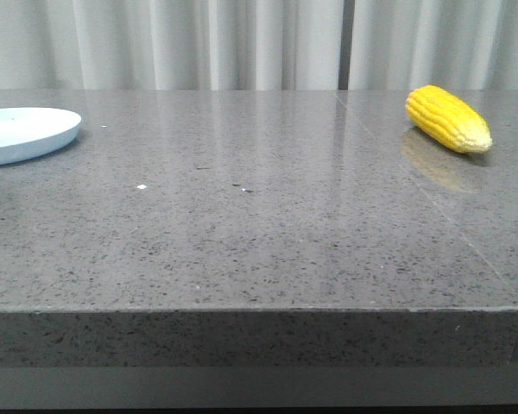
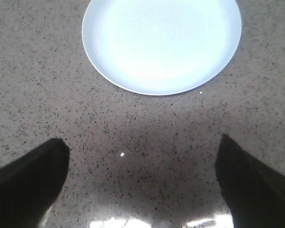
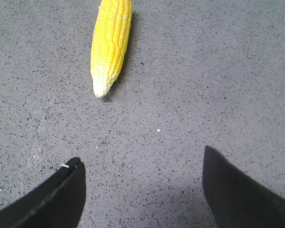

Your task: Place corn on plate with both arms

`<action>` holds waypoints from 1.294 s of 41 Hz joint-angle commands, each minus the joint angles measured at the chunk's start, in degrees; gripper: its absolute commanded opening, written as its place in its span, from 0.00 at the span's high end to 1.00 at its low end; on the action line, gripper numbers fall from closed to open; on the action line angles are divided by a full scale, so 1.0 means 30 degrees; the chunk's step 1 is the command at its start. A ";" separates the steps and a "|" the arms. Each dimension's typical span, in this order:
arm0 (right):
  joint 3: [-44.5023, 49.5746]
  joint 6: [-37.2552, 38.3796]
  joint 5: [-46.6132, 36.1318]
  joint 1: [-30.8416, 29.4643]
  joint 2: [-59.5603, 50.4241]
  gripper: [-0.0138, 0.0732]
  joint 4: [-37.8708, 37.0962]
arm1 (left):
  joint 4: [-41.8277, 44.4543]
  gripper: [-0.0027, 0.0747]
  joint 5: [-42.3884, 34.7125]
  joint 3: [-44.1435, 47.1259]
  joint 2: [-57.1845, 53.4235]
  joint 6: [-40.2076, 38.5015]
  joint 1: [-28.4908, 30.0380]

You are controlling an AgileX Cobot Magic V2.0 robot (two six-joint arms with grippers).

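Observation:
The yellow corn (image 1: 447,118) lies on the grey table at the far right, its pale tip pointing toward the front right. In the right wrist view the corn (image 3: 110,43) lies ahead of my right gripper (image 3: 141,159), which is open and holds nothing. The pale-blue plate (image 1: 17,134) sits at the far left edge of the front view, partly cut off. In the left wrist view the plate (image 2: 161,42) lies ahead of my left gripper (image 2: 142,142), open over bare table. Neither gripper shows in the front view.
The speckled grey table (image 1: 259,233) has a seam (image 1: 432,203) running from the back toward its front right corner. White curtains (image 1: 259,43) hang behind the table. A small white speck (image 1: 141,186) lies on the tabletop left of centre.

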 commanded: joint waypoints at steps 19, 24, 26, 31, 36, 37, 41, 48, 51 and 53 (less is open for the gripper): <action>-0.0608 -0.0207 -0.1172 -0.0154 0.0024 0.22 -0.0257 | -0.7657 0.18 -0.0124 -0.6036 0.7780 0.4998 0.5496; -0.0608 -0.0207 -0.1172 -0.0154 0.0024 0.22 -0.0257 | -0.7657 0.21 -0.0191 -0.7024 0.9174 0.4998 0.5424; -0.0608 -0.0207 -0.1172 -0.0154 0.0024 0.22 -0.0257 | -0.7657 0.23 -0.0191 -0.7363 0.9624 0.4998 0.5385; -0.0608 -0.0207 -0.1172 -0.0154 0.0024 0.22 -0.0257 | -0.7657 0.28 -0.0169 -0.8377 1.0899 0.4998 0.5343; -0.0608 -0.0207 -0.1172 -0.0154 0.0024 0.22 -0.0257 | -0.7667 0.32 0.0060 -0.9088 1.1766 0.4998 0.5260; -0.0608 -0.0207 -0.1172 -0.0154 0.0024 0.22 -0.0257 | -0.7700 0.33 0.0017 -0.9240 1.1957 0.4998 0.5260; -0.0608 -0.0207 -0.1172 -0.0154 0.0024 0.22 -0.0257 | -0.7737 0.37 -0.0235 -0.9565 1.2342 0.4998 0.5146; -0.0608 -0.0207 -0.1172 -0.0154 0.0024 0.22 -0.0257 | -0.7781 0.40 -0.0215 -1.0229 1.3145 0.4998 0.4963; -0.0608 -0.0207 -0.1172 -0.0154 0.0024 0.22 -0.0257 | -0.7829 0.40 -0.0215 -1.0401 1.3421 0.4998 0.4963; -0.0608 -0.0207 -0.1172 -0.0154 0.0024 0.22 -0.0257 | -0.7829 0.40 -0.0253 -1.0401 1.3565 0.4998 0.4963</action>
